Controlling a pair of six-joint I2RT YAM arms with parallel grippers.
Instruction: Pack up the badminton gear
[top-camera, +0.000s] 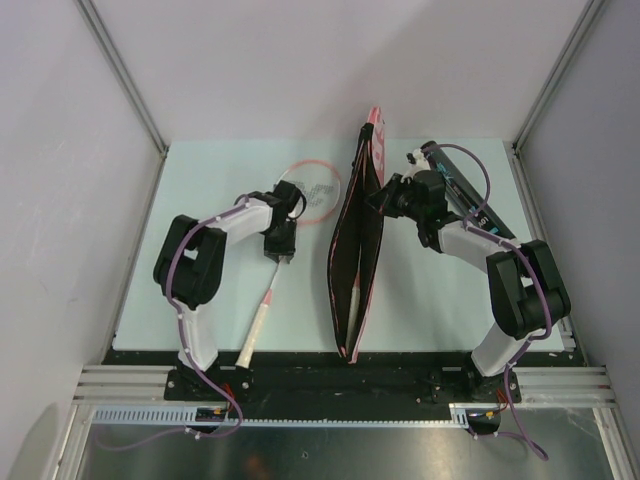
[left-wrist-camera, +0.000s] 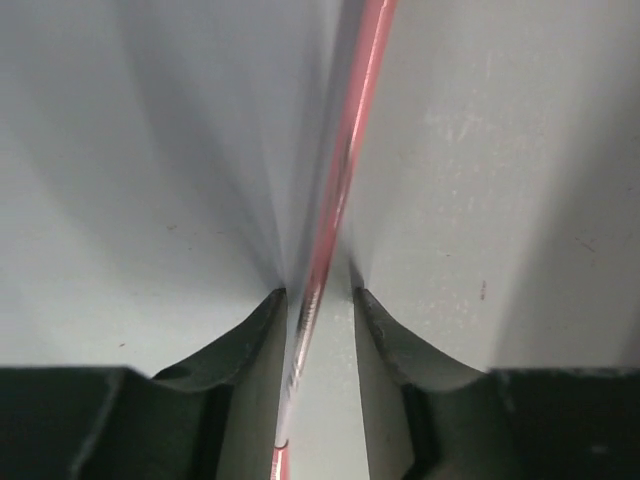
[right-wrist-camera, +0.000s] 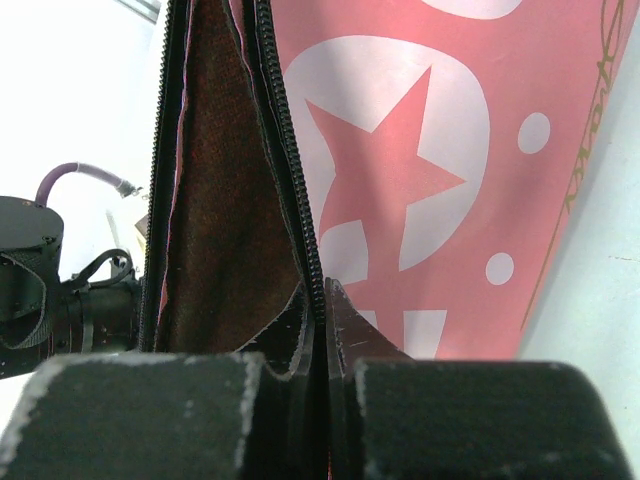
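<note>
While the left hand (left-wrist-camera: 319, 292) gapes, the racket (left-wrist-camera: 338, 190) lies between its fingers (left-wrist-camera: 245, 345).

Top view is being lit evenly & brightly from overhead, w/ only soft shadows being thrown on table (top-camera: 430, 290). Left wrist pic is being blurred at close range: racket shaft (left-wrist-camera: 335, 200) & fingers (left-wrist-camera: 240, 345) are being rendered out of focus. Right wrist pic's top-left is being blown out white, while cover (right-wrist-camera: 420, 180) is being shown fairly sharp.
</note>
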